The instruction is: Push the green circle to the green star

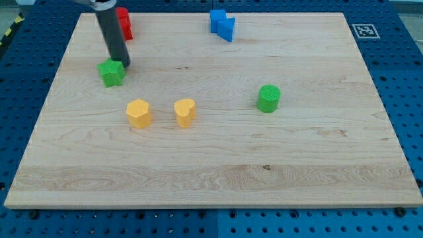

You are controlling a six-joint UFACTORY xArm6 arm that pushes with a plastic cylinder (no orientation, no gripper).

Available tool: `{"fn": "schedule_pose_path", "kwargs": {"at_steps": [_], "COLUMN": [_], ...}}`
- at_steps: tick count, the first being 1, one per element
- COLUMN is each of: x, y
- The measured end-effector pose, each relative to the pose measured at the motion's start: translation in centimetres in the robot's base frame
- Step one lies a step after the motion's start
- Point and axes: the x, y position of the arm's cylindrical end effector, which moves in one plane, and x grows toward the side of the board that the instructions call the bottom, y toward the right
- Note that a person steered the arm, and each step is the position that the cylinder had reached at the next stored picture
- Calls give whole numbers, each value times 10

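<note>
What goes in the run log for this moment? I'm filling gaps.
tip: touching green star | green circle: far right, unmoved | push: not started

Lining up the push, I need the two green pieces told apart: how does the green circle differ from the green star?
The green round cylinder block stands alone toward the view's right; the green star-shaped block sits at upper left, my tip at its edge. The circle is smooth-sided, the star pointed. Both are green.

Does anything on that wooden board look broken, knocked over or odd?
Nothing stands out. My tip sits at the green star, far from the green circle. All blocks look intact.
</note>
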Motion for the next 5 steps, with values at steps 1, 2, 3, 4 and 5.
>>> {"fn": "schedule_pose_path", "kwargs": {"at_steps": [1,2,3,4,5], "x": [4,4,1,1,1], "y": [-8,-8,21,83,166]}}
